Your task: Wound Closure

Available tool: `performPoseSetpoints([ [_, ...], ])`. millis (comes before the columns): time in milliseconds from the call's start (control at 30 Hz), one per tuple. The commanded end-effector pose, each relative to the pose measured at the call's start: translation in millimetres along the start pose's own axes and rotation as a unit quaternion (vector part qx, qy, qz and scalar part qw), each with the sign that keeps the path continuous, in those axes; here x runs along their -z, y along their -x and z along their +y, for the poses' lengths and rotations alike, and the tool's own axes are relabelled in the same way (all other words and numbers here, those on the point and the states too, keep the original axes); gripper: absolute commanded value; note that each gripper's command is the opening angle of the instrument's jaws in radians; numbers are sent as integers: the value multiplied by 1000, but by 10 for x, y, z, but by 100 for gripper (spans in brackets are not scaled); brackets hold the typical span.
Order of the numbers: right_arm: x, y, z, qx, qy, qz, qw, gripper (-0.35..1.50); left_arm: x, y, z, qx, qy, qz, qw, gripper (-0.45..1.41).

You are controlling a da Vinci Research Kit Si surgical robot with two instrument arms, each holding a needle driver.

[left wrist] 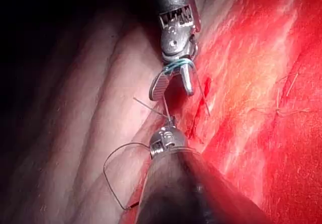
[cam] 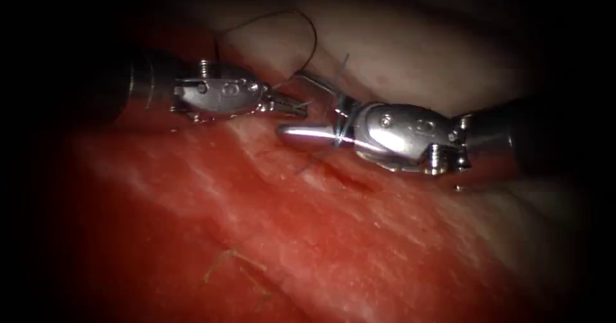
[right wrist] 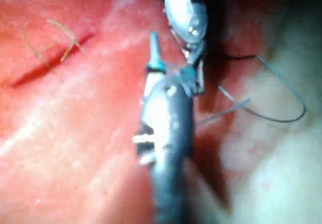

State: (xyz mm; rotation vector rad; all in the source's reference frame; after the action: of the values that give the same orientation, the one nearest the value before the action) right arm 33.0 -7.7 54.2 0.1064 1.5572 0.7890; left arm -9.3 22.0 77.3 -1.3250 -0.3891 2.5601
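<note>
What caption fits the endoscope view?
Thread wrapped around the open right tool; left tool pinching thread above the tissue.

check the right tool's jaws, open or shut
Open: the right tool has its two jaws spread apart, with thread wrapped around them at their base, as the left wrist view also shows.

tissue (cam: 333,246) is the carrier: red fluid (cam: 350,176) along the cut (cam: 321,162), thread (cam: 308,37) looping over its pale part.
</note>
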Motion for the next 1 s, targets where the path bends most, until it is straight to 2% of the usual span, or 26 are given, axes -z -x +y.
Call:
performPoseSetpoints([
  [33, 1, 7, -1, -1, 10, -1, 1000, 59, -7, 3, 0, -1, 1, 0, 1000, -45],
  [233, 14, 11, 10, -26, 36, -7, 999, 54, -2, 3, 8, 1, 4, -2, 1000, -45],
  [667, 26, 31, 23, -104, 77, -50, 990, 37, -1, -24, 48, -5, 16, -30, 999, -45],
  [1000, 41, 45, 40, -127, 103, -78, 983, 37, -9, -29, 36, -6, 15, -38, 999, -45],
])
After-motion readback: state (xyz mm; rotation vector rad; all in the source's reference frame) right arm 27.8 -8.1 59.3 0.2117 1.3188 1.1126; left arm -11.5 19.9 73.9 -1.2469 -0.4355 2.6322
